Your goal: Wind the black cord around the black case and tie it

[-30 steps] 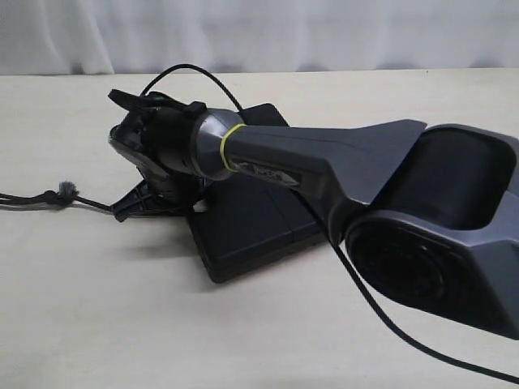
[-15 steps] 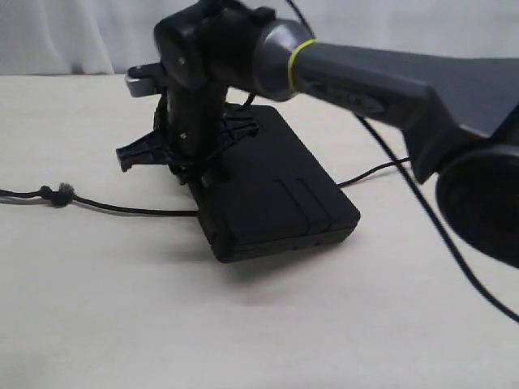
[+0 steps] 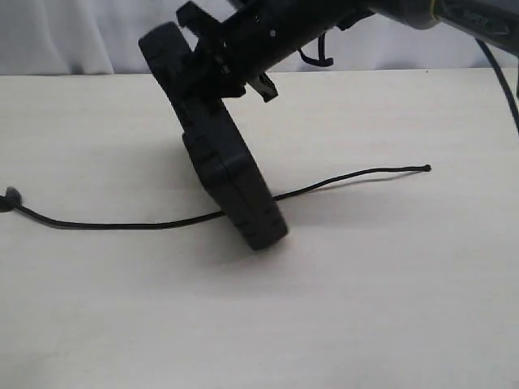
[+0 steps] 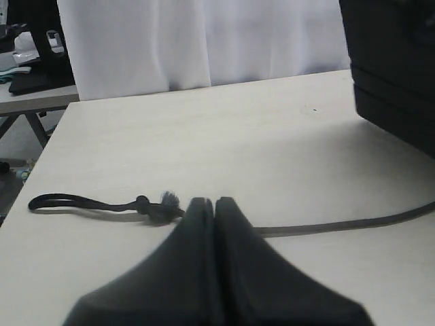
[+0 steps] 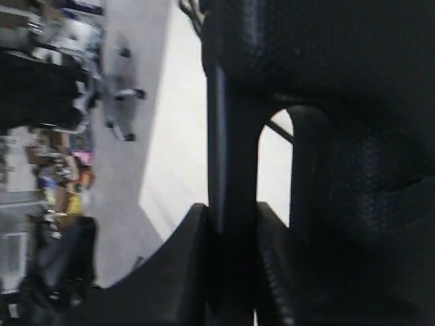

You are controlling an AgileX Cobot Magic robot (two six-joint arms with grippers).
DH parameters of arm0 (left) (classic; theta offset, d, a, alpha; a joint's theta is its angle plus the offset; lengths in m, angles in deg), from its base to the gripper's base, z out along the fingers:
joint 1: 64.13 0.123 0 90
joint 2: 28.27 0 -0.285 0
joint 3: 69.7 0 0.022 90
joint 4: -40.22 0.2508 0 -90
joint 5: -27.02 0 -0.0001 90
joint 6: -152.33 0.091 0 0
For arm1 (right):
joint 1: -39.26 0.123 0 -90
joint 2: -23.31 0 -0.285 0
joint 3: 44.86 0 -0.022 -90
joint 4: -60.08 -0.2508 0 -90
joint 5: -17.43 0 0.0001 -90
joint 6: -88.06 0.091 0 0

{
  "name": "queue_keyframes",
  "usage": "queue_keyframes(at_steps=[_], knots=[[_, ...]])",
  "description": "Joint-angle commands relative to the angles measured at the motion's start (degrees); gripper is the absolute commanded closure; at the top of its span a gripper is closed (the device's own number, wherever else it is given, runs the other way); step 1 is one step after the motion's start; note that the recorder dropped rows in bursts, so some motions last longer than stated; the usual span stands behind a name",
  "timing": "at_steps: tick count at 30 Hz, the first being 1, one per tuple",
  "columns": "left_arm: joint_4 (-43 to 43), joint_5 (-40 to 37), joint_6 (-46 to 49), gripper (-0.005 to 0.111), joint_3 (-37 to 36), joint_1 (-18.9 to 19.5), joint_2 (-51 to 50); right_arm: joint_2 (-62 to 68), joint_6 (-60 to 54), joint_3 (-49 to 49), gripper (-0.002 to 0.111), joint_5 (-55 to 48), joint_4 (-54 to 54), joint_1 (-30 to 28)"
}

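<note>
1. Two claws here. The right claw (image 3: 212,65) has clamped down on the black case (image 3: 235,186) near its top end. In the right wrist view, one finger sits on each side of the bar next to the handle cut-out, partly closed with the plastic between them.
2. That case is tipped way up, leaning, with only its lower end touching the counter (image 3: 365,308).
3. The black cord (image 3: 122,225) lies flat on the counter and runs across from the far left. It passes the foot of the case, and I can't tell if it goes under or behind. Its free end (image 3: 427,168) stops out on the right.
4. The left claw (image 4: 205,204) is pressed fully closed, tips together.
5. The cord's knot and frayed tuft (image 4: 160,204) lie on the counter, well beyond and below those tips. The cord carries on past them, and it isn't pinched.
</note>
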Motion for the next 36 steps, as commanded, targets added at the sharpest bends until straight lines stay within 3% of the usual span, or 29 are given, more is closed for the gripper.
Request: queue_keyframes(at_steps=[1,11,23,36], knots=[[-0.3,0.4,-0.1,0.107,-0.1,-0.3,0.0,-1.0,-5.1,-0.6,0.104,0.6,-13.4,-3.0],[-0.3,0.4,-0.1,0.107,-0.1,-0.3,0.0,-0.4,4.0,-0.6,0.104,0.6,7.3,-4.6],[-0.3,0.4,-0.1,0.107,-0.1,-0.3,0.0,-0.4,-2.1,-0.6,0.104,0.6,-17.5,-5.6],[-0.3,0.4,-0.1,0.107,-0.1,-0.3,0.0,-0.4,-5.1,7.1,0.104,2.4,-15.7,-5.6]])
